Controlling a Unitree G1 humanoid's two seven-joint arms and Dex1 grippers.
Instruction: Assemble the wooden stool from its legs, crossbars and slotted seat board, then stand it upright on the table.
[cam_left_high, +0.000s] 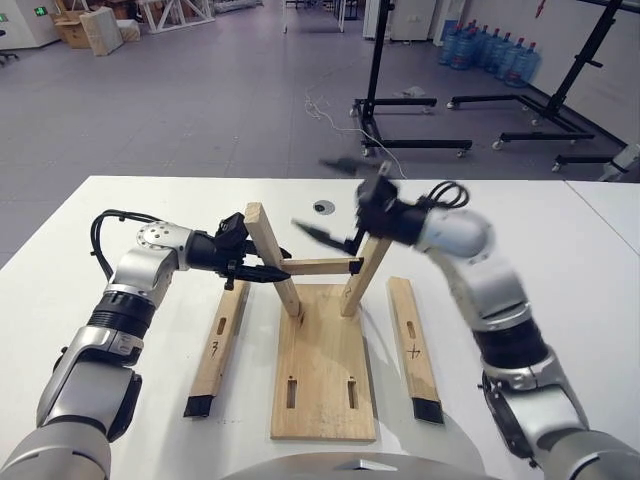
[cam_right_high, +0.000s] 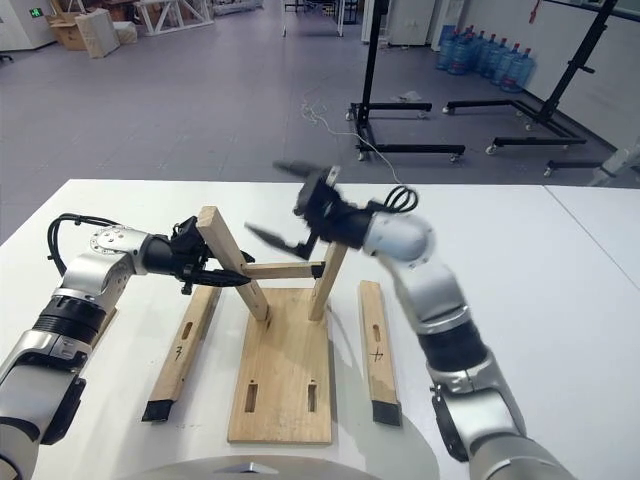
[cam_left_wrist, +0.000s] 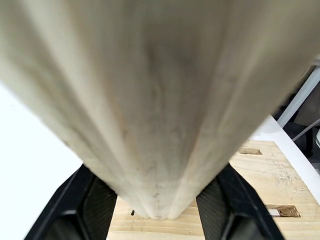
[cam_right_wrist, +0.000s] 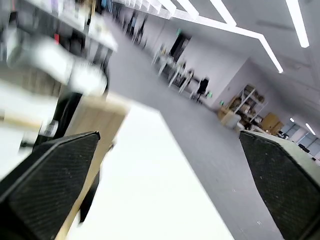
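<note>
Wooden seat board (cam_left_high: 322, 345): lying flat on the white table (cam_left_high: 120, 215), lengthwise away from the robot, with two open slots showing at its near end.
Left standing leg (cam_left_high: 272, 258): rising from the far end of the seat board and leaning to the robot's left, its foot sitting at the board's far left.
Right standing leg (cam_left_high: 362, 278): rising from the board's far right and leaning to the right; its top is hiding behind the right arm's wrist.
Crossbar (cam_left_high: 318, 266): running level between the two standing legs, about halfway up them.
Left loose leg (cam_left_high: 220, 345): lying flat on the table just left of the board, black-capped end pointing toward the robot.
Right loose leg (cam_left_high: 413, 347): lying flat just right of the board, black cap also at the near end.
Left gripper (cam_left_high: 265, 271): clamping the left standing leg at crossbar height; in the left wrist view its black fingers (cam_left_wrist: 80, 210) are pressing on both sides of the leg.
Right gripper (cam_left_high: 330, 198): hanging above the crossbar near the top of the right standing leg, fingers spread wide and grasping nothing; whether the wrist is touching that leg is unclear.
</note>
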